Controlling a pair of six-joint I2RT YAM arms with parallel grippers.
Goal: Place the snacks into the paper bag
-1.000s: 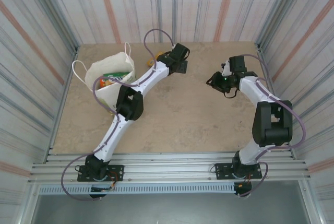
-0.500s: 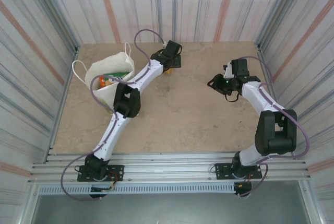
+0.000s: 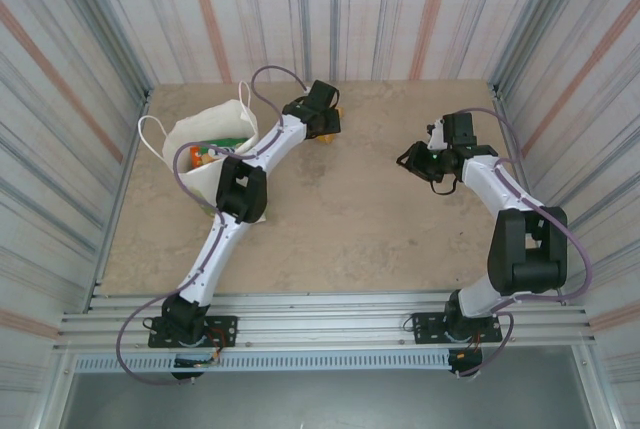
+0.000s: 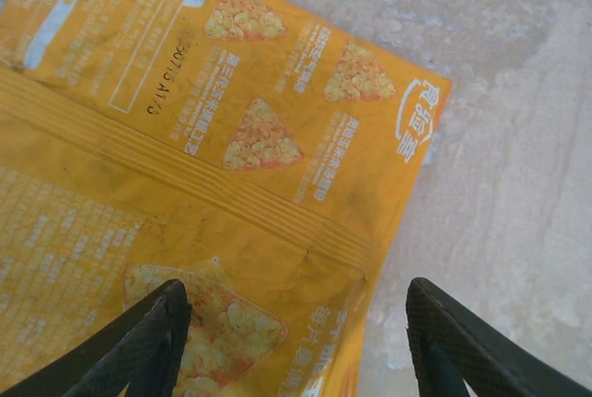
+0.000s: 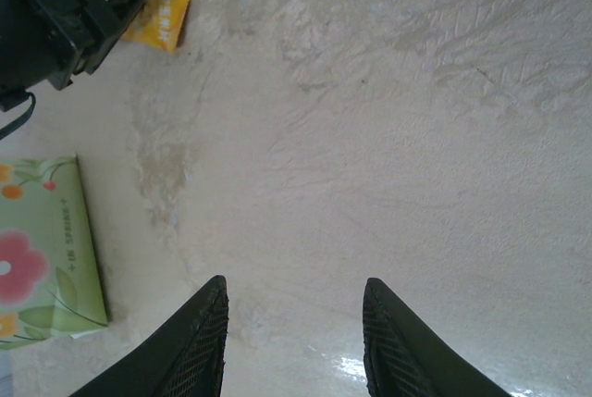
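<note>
While orange packet (image 4: 231, 138) is seen lying flat on table (image 4: 518, 184), left end effector (image 4: 291, 323) is held just above it, fingers spread wide, packet's corner between them, not pinched. Right end effector (image 5: 291, 314) is held open over bare table, nothing gripped. Paper bag (image 3: 195, 184) is set at table's left side, and packets (image 3: 212, 152) are seen inside.

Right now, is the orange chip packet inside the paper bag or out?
Out. The orange packet lies flat on the table, apart from the paper bag.
</note>
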